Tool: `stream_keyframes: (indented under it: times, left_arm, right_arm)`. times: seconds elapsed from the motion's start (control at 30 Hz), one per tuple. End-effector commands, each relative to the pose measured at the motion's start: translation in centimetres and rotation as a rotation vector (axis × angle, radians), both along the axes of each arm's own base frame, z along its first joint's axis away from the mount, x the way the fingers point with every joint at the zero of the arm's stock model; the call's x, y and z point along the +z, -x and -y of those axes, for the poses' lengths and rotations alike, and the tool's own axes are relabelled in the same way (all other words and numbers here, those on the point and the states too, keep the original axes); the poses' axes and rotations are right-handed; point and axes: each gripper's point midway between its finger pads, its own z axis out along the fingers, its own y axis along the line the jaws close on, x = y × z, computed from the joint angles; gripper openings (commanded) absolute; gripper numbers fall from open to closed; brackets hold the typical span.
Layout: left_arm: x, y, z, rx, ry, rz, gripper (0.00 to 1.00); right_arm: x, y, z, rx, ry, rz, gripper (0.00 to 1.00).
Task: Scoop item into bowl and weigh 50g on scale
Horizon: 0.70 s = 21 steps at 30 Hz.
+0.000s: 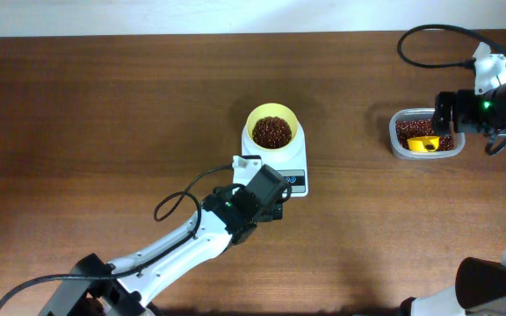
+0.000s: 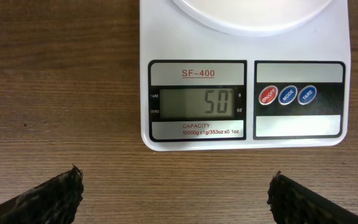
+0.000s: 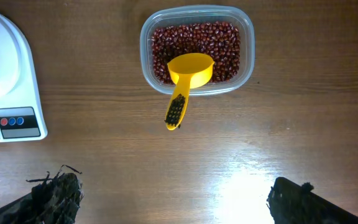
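Nearest, left gripper (image 2: 176,186), fingers spread wide and holding nothing, just short of scale (image 2: 157,31) at middle of table. Display (image 2: 194,102) reading 50. On scale, pale-yellow bowl (image 1: 253,118) with heap of red-brown beans (image 1: 272,132). Right gripper (image 3: 173,190) likewise spread and empty, near right edge. Close by, clear container (image 3: 247,37) of more beans, yellow scoop (image 3: 188,68) resting inside, handle out over rim.

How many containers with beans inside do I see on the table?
2. The pale-yellow bowl sits on the scale near the centre; the clear container stands at the right side, with the yellow scoop resting in it. No other is visible.
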Motion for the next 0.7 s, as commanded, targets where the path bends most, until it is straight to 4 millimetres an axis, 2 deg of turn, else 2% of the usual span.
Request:
stream_keyframes:
  times: [0.0,0.1,0.4,0.5,0.6,0.67]
  left_arm:
    - [1.0,-0.7,0.3,0.007,0.008,0.032,0.99]
    - [1.2,-1.0,1.0,-0.053,0.01,0.047,0.99]
    - [1.3,-1.0,1.2,-0.057,0.016,0.046,0.99]
    - [1.9,-1.0,1.5,-0.065,0.039,0.058,0.99]
    - [4.1,-1.0,1.9,-0.164,0.041,0.112,0.99]
    - [7.0,-0.9,1.7,-0.232,0.045,0.194,0.99]
  right_arm:
    - [0.9,0.0,0.0,0.005,0.0,0.031,0.99]
    - [0.9,0.0,0.0,0.005,0.0,0.031,0.99]
    - [0.9,0.0,0.0,0.005,0.0,0.031,0.99]
    - [0.9,0.0,0.0,0.005,0.0,0.031,0.99]
    - [0.9,0.0,0.0,0.005,0.0,0.031,0.99]
    - [0.9,0.0,0.0,0.005,0.0,0.031,0.99]
